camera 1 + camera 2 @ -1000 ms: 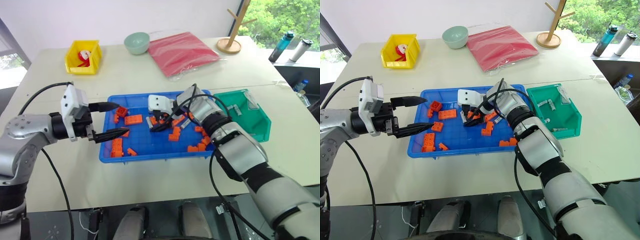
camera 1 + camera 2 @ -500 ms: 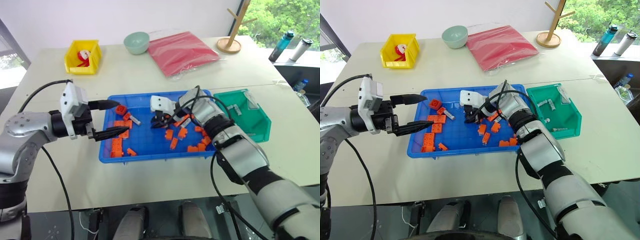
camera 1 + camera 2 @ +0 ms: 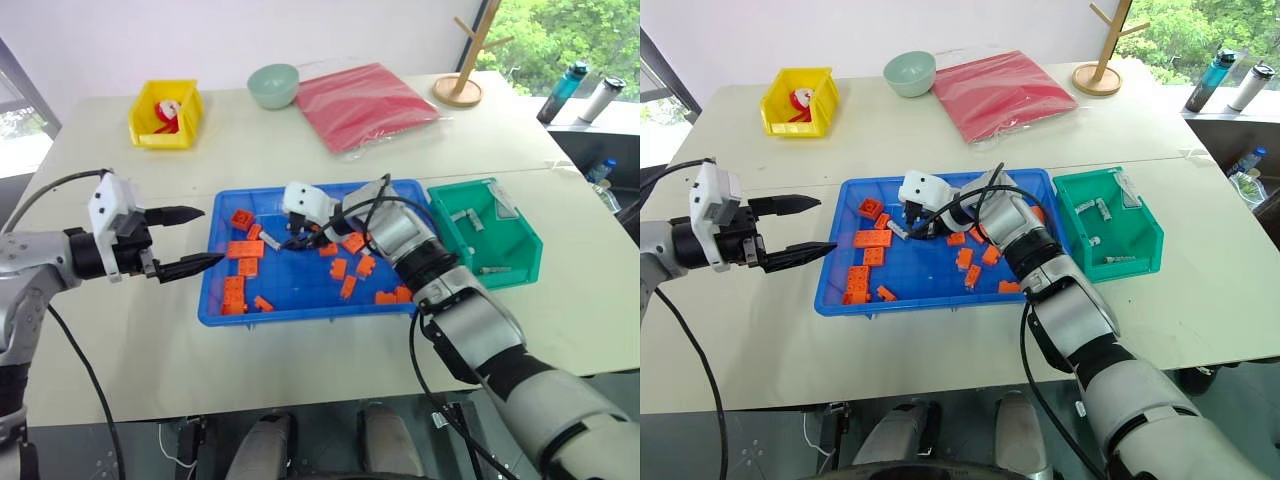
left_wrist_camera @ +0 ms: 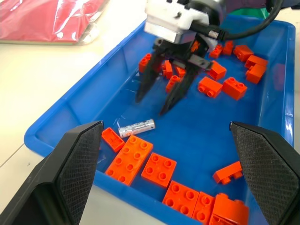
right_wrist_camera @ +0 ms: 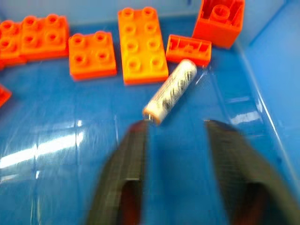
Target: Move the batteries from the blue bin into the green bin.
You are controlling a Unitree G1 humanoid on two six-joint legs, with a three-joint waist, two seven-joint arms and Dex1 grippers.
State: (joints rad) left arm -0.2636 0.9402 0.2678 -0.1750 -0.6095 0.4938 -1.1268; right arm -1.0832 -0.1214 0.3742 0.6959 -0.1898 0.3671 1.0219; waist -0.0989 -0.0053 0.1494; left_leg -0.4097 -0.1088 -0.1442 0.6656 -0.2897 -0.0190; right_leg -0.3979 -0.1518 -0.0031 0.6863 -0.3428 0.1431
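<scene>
Right gripper (image 4: 161,98) open above the battery (image 4: 136,127) in the blue bin (image 3: 300,305); straddle its middle, avoid the orange bricks (image 4: 129,160). Left gripper (image 3: 190,240) open, idle.

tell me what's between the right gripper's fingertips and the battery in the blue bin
Nothing: in the right wrist view only bare blue bin floor separates the open right gripper from the battery.

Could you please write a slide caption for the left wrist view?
Right gripper, fingers open, poised over a battery lying among orange bricks in the blue bin.
</scene>
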